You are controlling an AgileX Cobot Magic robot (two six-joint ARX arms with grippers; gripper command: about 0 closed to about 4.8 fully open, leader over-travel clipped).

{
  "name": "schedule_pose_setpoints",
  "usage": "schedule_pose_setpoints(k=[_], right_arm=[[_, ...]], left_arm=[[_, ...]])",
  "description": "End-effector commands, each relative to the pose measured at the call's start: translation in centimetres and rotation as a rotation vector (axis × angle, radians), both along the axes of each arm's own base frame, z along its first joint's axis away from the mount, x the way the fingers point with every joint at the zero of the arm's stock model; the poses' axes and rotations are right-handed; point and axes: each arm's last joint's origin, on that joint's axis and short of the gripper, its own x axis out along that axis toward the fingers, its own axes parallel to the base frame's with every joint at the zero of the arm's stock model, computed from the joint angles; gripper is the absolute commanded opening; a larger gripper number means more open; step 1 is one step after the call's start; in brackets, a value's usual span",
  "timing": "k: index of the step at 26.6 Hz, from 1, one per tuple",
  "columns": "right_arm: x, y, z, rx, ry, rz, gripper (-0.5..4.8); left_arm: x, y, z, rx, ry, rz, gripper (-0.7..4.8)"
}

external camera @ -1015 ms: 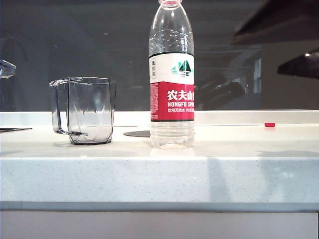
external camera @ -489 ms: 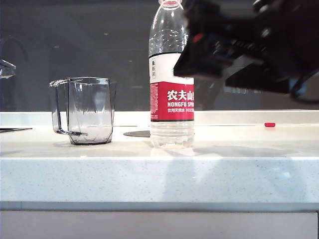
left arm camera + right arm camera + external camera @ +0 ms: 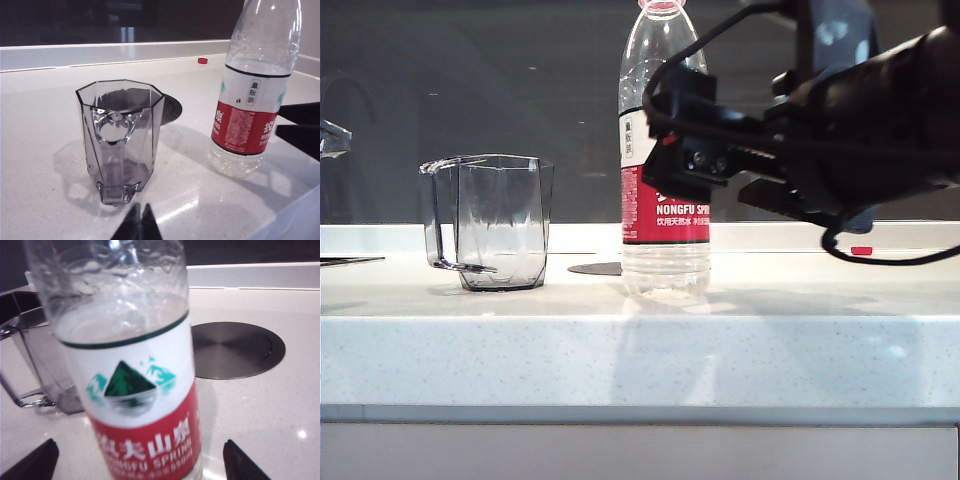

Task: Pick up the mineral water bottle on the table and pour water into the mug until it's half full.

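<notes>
The task is barely begun: nothing is lifted and nothing is poured. The bottle (image 3: 664, 240) stands upright near the front edge of the table (image 3: 640, 350), its cap off, and its water (image 3: 257, 67) reaches up to the top edge of the label. The mug (image 3: 490, 222) stands well to one side of it, a little farther back, and looks empty, with its handle turned away from the bottle. Gripping, lifting, carrying over the mug and tipping are all left to do.

Nearest the exterior camera, the right gripper (image 3: 685, 140) comes in level from the right, at the height of the label. Its jaws stand wide apart, one dark fingertip (image 3: 30, 462) on each side of the bottle in the right wrist view, and they hold nothing. The bottle fills that view, so I judge it to sit just ahead of the fingertips, not yet ready to be clasped.

The left gripper (image 3: 138, 225) appears only in its own wrist view, as two dark tips lying close together at the frame's edge. It hangs near the mug, on the side away from the bottle, and holds nothing.

Behind the bottle a round metal disc (image 3: 235, 349) is set flush in the table. Farther back, by the rear ledge, lies a small red cap (image 3: 861, 250).
</notes>
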Motion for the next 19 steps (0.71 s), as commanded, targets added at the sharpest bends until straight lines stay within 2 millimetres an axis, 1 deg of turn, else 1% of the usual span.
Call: schedule_pose_setpoints(k=[1, 6, 9, 14, 19], right_arm=[[1.0, 0.8, 0.6, 0.025, -0.023, 0.042, 4.79], [2.3, 1.7, 0.6, 0.000, -0.031, 0.021, 4.79], [2.9, 1.8, 0.2, -0.007, -0.025, 0.006, 4.79], [4.3, 1.9, 0.4, 0.000, -0.030, -0.018, 4.79], [4.8, 2.0, 0.4, -0.002, -0.027, 0.008, 4.79]], left_arm=[[0.0, 0.0, 0.2, -0.006, -0.011, -0.004, -0.04], [0.0, 0.0, 0.2, -0.007, -0.012, -0.003, -0.04], [0.0, 0.0, 0.2, -0.006, -0.011, -0.003, -0.04], [0.0, 0.0, 0.2, -0.007, -0.012, -0.005, -0.04], [0.0, 0.0, 0.2, -0.006, -0.011, -0.004, -0.04]])
